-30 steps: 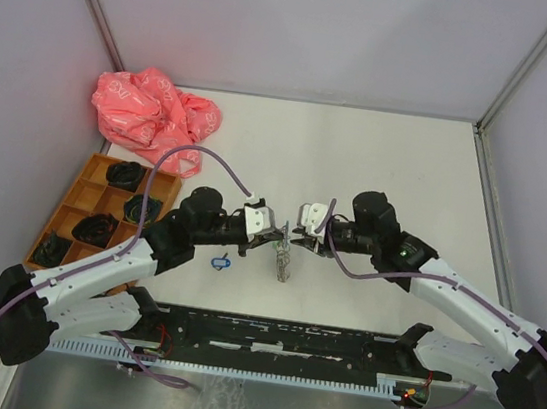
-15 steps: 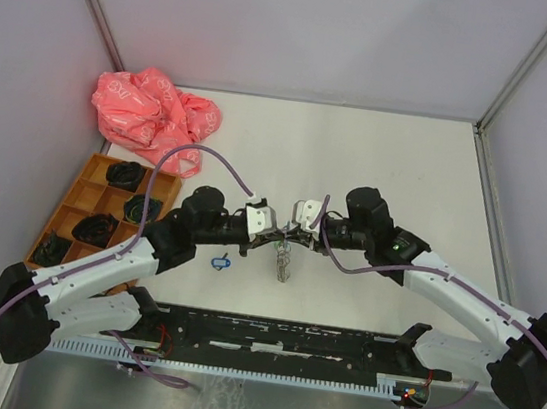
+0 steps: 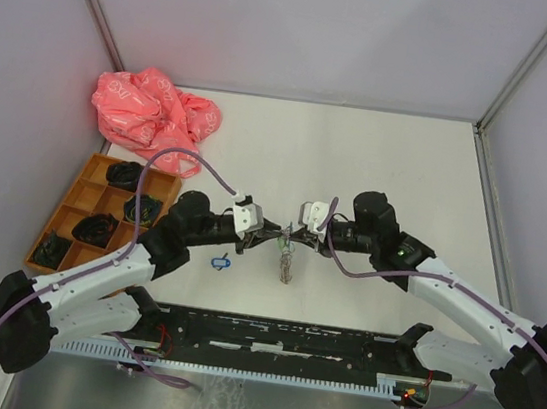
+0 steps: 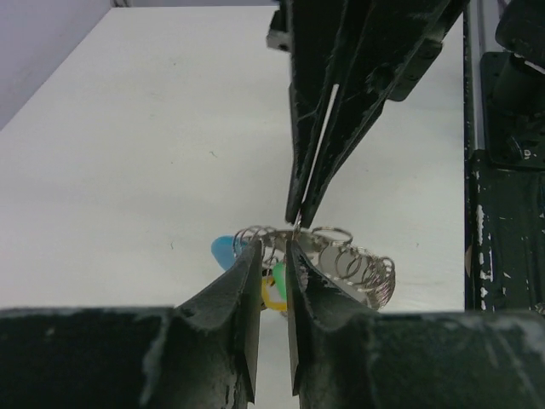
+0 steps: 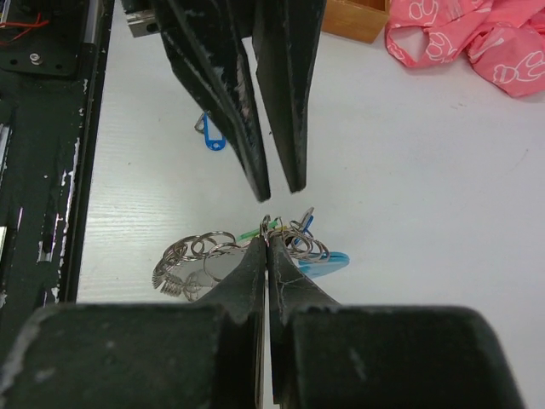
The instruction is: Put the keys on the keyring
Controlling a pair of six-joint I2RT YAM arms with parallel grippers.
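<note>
- The right gripper [image 5: 266,241] is pressed together, pinching a ring of the keyring [image 5: 200,260].
- The left gripper [image 4: 272,256] stands slightly spread, just beside that ring.
- The keyring hangs in the air above the middle of the bench [image 3: 361,156], with a blue-tagged key [image 3: 220,262] lying near it.

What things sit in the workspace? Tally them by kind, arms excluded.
Pink plastic bag: 1
Wooden compartment tray: 1
Dark bundles in the tray: 4
Loose blue key tag: 1
Bunch of metal rings with tagged keys: 1
Total: 8
</note>
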